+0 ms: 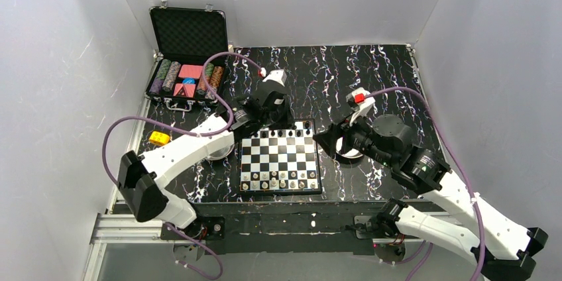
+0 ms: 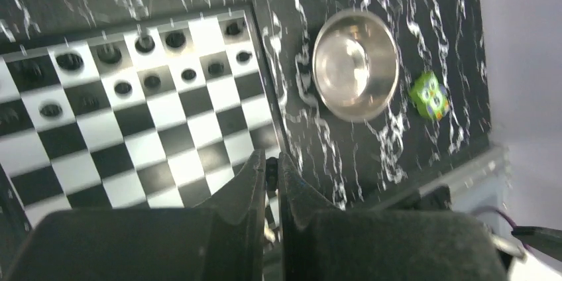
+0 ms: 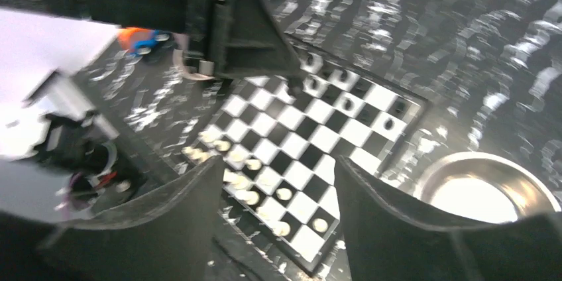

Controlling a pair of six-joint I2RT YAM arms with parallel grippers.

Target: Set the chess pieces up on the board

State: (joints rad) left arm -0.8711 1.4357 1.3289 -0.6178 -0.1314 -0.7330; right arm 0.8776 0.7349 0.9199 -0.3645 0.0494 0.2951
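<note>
The board (image 1: 280, 157) lies flat between the two arms. Black chess pieces (image 1: 285, 134) fill its far rows and pale ones (image 1: 278, 178) its near rows. My left gripper (image 1: 266, 120) hangs over the board's far edge. In the left wrist view it (image 2: 270, 159) is shut on a small black chess piece (image 2: 271, 172), above the board's (image 2: 132, 135) edge. My right gripper (image 1: 325, 140) is off the board's right side. In the right wrist view it (image 3: 278, 162) stands open with nothing in it, above the pale pieces (image 3: 265, 191).
An open black case of poker chips (image 1: 189, 62) stands at the back left. A steel bowl (image 2: 356, 64) sits left of the board, near the table's rail. Another bowl (image 3: 487, 188) and a green cube are right of the board. A yellow object (image 1: 159, 138) lies far left.
</note>
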